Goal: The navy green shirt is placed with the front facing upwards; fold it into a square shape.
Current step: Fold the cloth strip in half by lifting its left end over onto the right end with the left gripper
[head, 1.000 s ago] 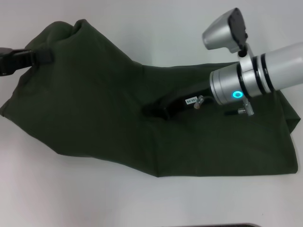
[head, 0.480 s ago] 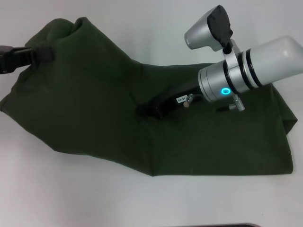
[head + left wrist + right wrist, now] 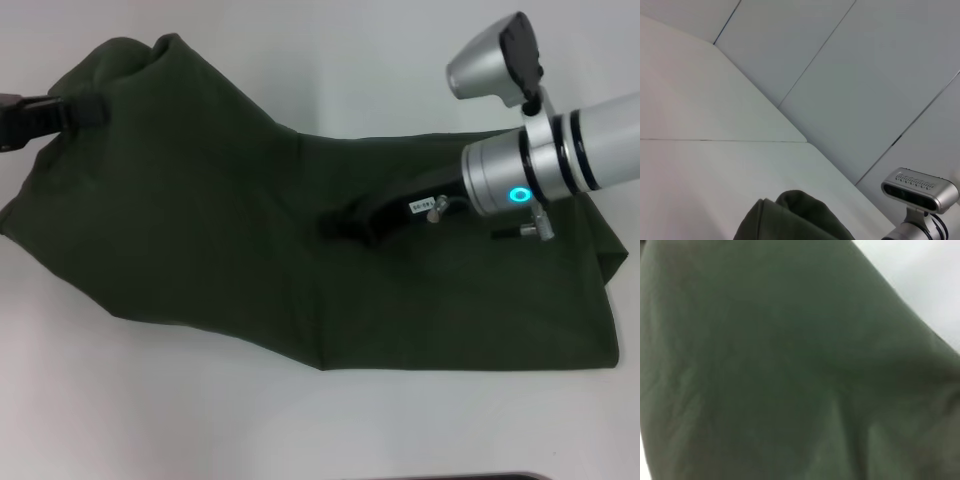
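White table (image 3: 150, 420), shirt (image 3: 220, 220) lettering hidden

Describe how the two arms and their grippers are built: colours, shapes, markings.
The right arm is a silver-white cylinder with black rings and a glowing cyan ring light, carrying a silver camera pod with a black face. The right gripper is black with a small white label. The left gripper is black and blocky.

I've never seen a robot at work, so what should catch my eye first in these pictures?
A big navy green shirt sprawls rumpled across the white table, filling most of the head view. The left gripper grips its far left corner, while the right gripper, on a silver arm with a glowing ring, presses into the cloth near the middle.
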`<state>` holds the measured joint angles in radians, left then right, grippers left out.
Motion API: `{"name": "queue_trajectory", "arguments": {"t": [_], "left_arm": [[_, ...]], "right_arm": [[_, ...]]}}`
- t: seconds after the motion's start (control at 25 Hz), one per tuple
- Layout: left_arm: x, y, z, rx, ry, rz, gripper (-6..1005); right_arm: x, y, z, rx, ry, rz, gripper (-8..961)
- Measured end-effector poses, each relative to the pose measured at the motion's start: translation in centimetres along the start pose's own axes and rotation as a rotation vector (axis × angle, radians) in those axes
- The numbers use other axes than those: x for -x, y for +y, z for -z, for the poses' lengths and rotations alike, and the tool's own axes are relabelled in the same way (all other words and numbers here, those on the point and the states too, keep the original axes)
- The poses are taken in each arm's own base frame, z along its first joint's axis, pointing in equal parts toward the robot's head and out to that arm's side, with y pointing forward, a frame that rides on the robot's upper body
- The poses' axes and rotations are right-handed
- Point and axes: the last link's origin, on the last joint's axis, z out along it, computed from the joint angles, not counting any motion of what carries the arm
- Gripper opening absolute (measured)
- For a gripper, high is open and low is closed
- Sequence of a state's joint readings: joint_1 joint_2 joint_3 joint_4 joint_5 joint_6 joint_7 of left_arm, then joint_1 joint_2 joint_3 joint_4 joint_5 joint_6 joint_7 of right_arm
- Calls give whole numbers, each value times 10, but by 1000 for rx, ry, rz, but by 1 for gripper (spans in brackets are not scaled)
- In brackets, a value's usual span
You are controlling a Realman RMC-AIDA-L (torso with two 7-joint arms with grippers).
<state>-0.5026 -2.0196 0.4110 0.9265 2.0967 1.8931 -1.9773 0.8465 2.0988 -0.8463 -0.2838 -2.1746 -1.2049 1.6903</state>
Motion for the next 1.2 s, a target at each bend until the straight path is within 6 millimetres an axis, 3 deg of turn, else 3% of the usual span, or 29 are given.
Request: {"name": "queue_trajectory", "arguments": {"t": [0.24,0.88,1.2], "left_arm": [[-1,0,-2,3,0,-3,88],[-3,-1,-2,-4,4,-4,95],[-3,-2,-2,-6,7,-2,99]], "right_arm": [[-4,-3,3,-12,10,-26,18],[5,5,-14,-8,73,0,18],[11,-5,0,-44,-7,-11,18]]}}
